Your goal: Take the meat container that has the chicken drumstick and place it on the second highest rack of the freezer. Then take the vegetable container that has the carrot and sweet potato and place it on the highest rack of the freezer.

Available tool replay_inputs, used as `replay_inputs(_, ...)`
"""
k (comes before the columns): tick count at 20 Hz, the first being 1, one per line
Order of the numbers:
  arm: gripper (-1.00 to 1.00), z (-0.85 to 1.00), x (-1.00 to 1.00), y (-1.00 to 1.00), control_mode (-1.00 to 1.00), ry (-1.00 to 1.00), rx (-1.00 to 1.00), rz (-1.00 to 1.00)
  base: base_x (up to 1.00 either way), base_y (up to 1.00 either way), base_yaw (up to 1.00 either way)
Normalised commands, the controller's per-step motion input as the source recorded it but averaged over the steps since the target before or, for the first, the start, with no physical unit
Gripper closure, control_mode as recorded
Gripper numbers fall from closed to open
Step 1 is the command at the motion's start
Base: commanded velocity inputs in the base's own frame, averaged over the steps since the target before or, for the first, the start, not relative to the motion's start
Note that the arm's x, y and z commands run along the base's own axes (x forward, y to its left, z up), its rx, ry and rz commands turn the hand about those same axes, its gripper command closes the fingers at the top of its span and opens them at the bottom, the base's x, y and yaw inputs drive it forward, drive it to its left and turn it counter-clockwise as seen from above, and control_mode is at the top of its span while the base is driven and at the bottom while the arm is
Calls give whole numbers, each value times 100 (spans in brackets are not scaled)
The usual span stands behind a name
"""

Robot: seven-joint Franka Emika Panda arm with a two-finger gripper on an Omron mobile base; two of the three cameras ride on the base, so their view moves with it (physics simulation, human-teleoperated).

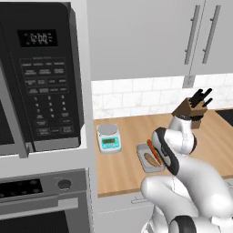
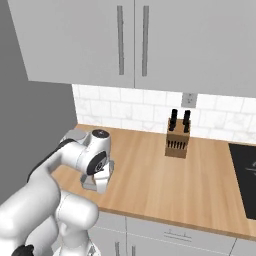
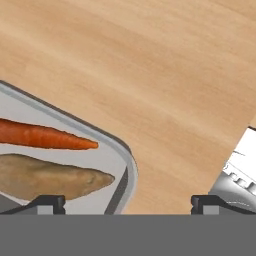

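The vegetable container (image 1: 140, 157) is a shallow grey tray on the wooden counter, holding an orange carrot (image 1: 154, 152) and a brown sweet potato (image 1: 149, 159). My gripper (image 3: 129, 202) hangs low over its right end and is open, its two fingertips far apart. The tray's rounded corner rim (image 3: 127, 165) lies between them, and nothing is held. In the hand view the carrot (image 3: 45, 136) and sweet potato (image 3: 45, 176) lie side by side at the left. The meat container with the drumstick and the freezer are out of view.
A kitchen scale (image 1: 108, 137) stands just left of the tray. A knife block (image 2: 179, 135) stands by the tiled wall. A microwave (image 1: 41, 77) and oven fill the left. A black cooktop (image 2: 245, 170) lies at the right.
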Motion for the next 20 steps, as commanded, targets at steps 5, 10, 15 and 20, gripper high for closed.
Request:
replay_inputs(5,-100,-45,3,0,-100,0,0,0,0,0,0)
replay_inputs(10,-100,-44,0,1,-100,0,0,0,0,0,0)
replay_inputs(15,-100,-43,0,2,-100,0,0,0,0,0,0)
replay_inputs(20,-100,-19,0,1,-100,0,0,0,0,0,0)
